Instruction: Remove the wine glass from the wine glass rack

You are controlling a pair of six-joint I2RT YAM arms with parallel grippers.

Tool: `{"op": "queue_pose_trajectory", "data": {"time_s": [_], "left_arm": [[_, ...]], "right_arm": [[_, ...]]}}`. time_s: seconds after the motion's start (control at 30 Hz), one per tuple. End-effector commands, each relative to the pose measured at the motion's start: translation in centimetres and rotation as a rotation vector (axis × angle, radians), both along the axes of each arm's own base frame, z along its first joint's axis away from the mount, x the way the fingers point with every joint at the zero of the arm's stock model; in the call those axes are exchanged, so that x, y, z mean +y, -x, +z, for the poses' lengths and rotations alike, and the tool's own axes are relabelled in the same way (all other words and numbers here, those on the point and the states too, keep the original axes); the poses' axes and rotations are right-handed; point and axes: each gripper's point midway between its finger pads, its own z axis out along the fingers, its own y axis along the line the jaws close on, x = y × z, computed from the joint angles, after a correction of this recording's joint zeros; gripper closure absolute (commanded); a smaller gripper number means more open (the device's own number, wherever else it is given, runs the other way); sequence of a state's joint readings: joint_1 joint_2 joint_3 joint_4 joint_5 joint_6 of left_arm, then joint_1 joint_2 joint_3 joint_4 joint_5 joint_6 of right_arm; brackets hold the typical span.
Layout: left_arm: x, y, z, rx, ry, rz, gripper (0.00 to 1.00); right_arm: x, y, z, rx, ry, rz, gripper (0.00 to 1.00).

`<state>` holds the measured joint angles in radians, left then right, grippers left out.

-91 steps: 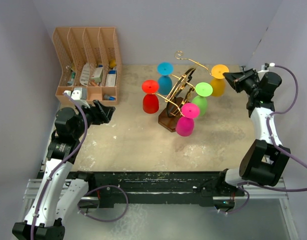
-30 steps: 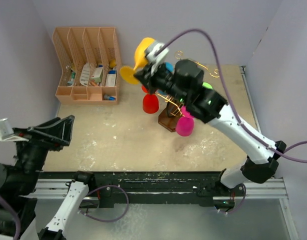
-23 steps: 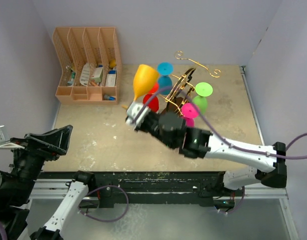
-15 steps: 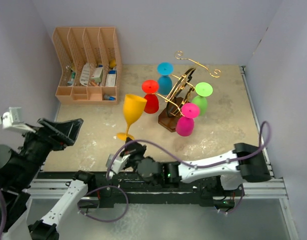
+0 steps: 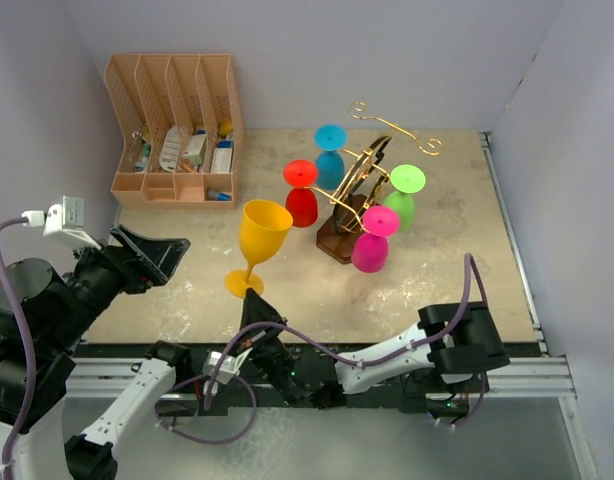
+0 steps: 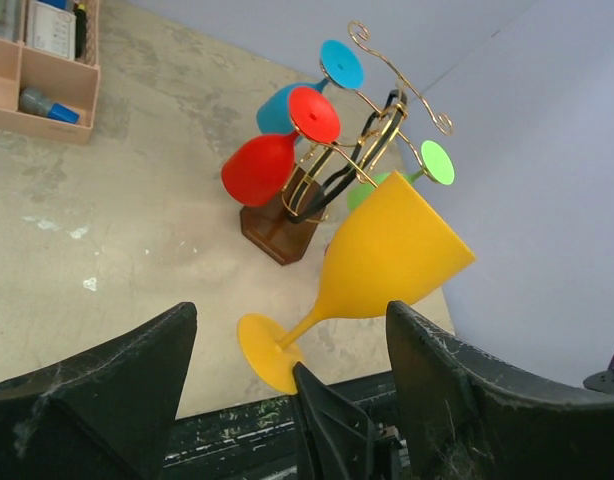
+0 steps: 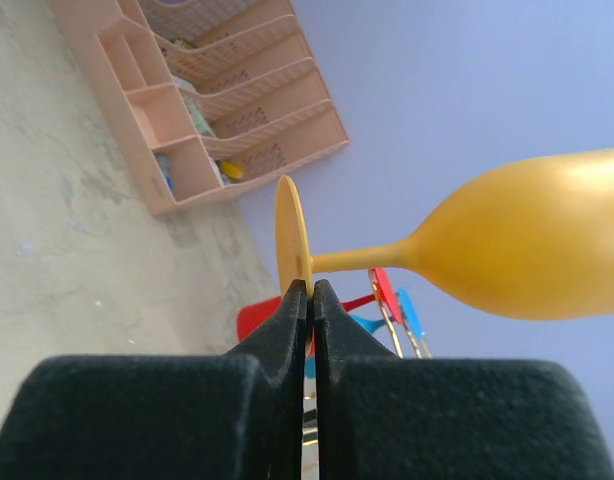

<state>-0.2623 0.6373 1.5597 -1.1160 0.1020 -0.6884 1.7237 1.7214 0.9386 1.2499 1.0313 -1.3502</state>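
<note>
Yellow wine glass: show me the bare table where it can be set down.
Bare tabletop lies in front of the desk organizer, left of the yellow wine glass. Another bare stretch runs from the pink glass to the near right edge. It is crowded around the wine glass rack.

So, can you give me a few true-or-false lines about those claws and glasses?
1. The right claw pinches the yellow glass by its foot. True.
2. The red glass, blue glass, green glass and pink glass hang on the rack. True.
3. The left claw grips the red glass. False: the left claw is open and empty.
4. The yellow glass is upside down. False: its bowl points up, off the rack.
</note>
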Motion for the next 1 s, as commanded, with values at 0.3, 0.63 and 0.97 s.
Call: {"op": "queue_pose_trajectory", "data": {"time_s": [0.3,0.63,0.97], "left_arm": [[-3.7,-0.8,4.0,-0.026,0.04,-0.202,0.21],[-5.2,-0.2,4.4,0.034,0.041,-0.302,0.25],[-5.6,0.5,3.8,0.096,0.051,-0.338,0.3]], "right_arm": [[-2.4,0.2,1.8,-0.192,0.062,-0.042,1.0],[-0.8,1.0,0.4,-0.295,0.142,-0.029,1.0],[0.2,1.7,-0.8,-0.407,0.191,-0.015,1.0]]}}
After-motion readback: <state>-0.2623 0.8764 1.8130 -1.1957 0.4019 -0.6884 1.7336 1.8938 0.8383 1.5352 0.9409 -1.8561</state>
